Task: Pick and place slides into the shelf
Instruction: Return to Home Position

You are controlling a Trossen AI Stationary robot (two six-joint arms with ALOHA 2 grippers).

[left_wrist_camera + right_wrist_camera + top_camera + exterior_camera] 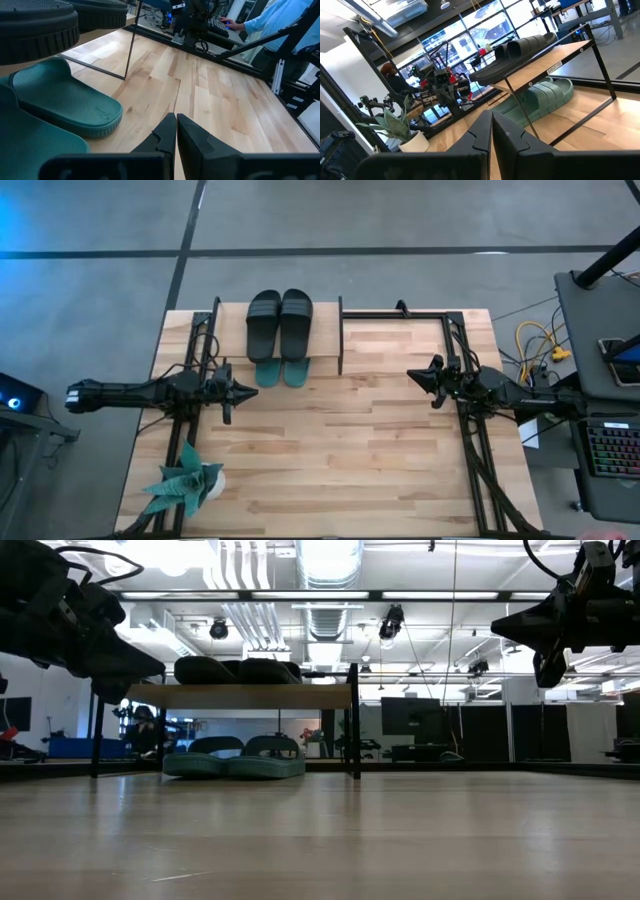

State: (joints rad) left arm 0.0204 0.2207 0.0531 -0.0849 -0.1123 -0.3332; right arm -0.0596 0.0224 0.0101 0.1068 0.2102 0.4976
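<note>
The shelf (325, 330) stands at the table's far side. The two black slides (280, 322) lie side by side on its top board. The two teal slides (281, 371) lie on the table under it, their ends sticking out toward the near side; they also show in the low view (235, 760) and the left wrist view (60, 102). My left gripper (252, 391) is shut and empty, raised above the table just near and left of the shelf. My right gripper (412, 376) is shut and empty, raised to the shelf's right.
A potted green plant (185, 483) stands at the table's near left corner. Black frame rails (470, 440) run along the table's left and right sides. A person in a light blue shirt (280, 20) sits beyond the table. Bare wood lies between the arms.
</note>
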